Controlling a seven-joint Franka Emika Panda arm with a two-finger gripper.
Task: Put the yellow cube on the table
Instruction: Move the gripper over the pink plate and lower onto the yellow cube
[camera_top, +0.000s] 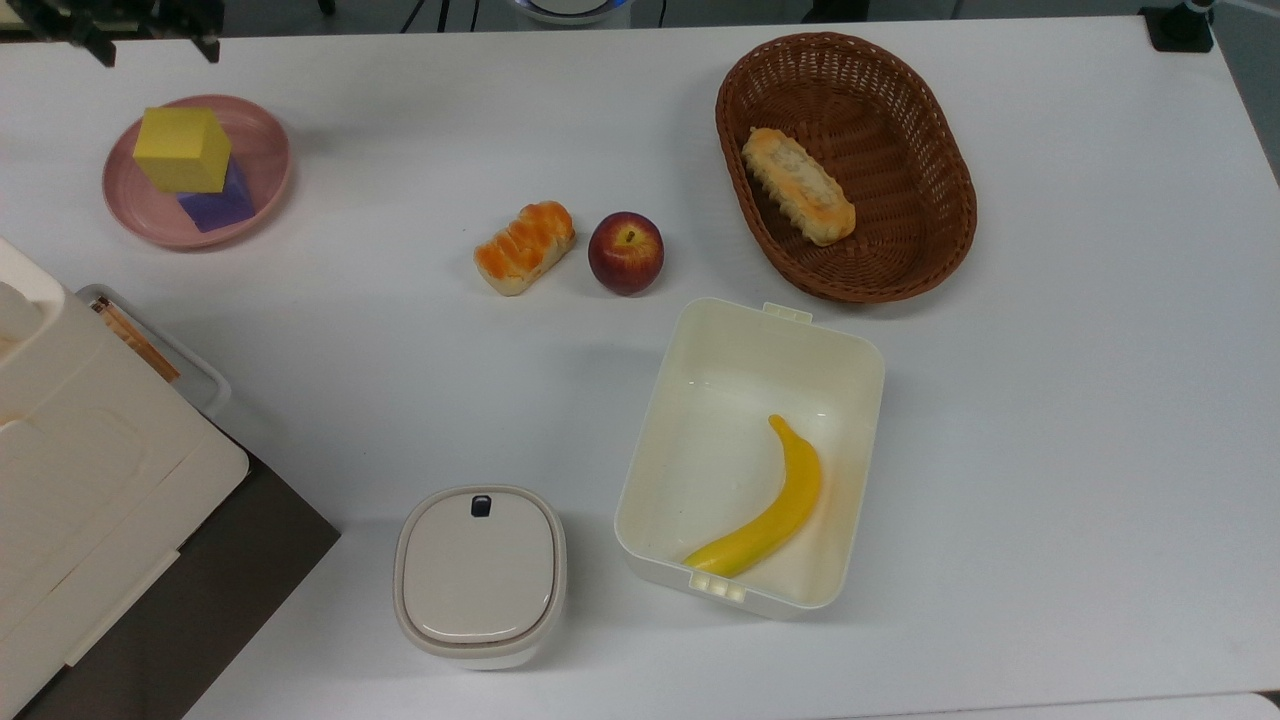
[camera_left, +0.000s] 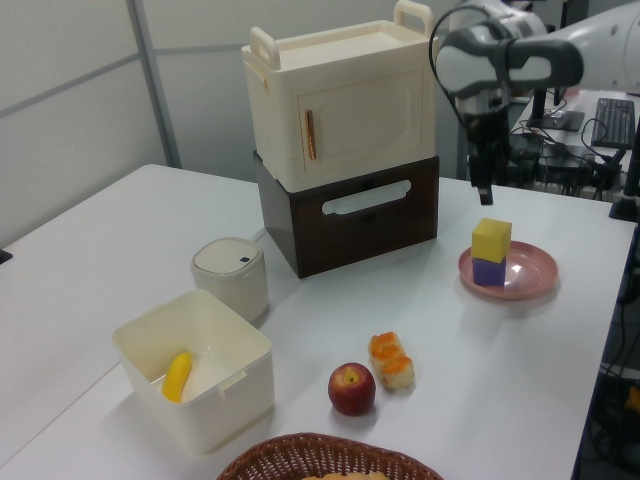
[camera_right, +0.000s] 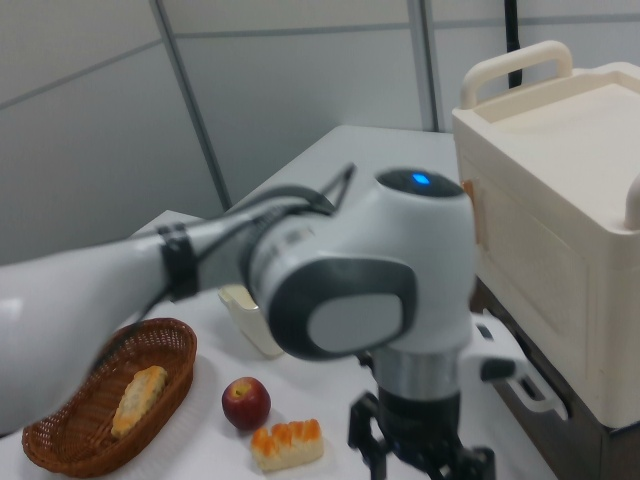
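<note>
The end effector (camera_top: 155, 45) hangs at the top view's upper left edge, above the far rim of the pink dish (camera_top: 268, 150), its two dark fingers (camera_top: 208, 47) spread apart with nothing between them. In the left view it points straight down, a little above the yellow cube (camera_left: 491, 240) and clear of it. The yellow cube sits on top of a purple cube (camera_top: 222, 203), turned slightly against it, and both stand in the dish on the white tabletop (camera_top: 1080, 380).

Toward the middle of the tabletop lie a glazed bread roll (camera_top: 524, 247) and, just beside it, a red apple (camera_top: 625, 252). A brown wicker basket (camera_top: 930, 150) holds a longer pastry (camera_top: 797, 185). Nearer the top view's lower edge, an open cream box (camera_top: 860, 420) contains a banana (camera_top: 770, 515), with a small lidded container (camera_top: 480, 575) near its left. A cream cabinet (camera_left: 340, 110) stands on a dark brown crate (camera_left: 350, 215).
</note>
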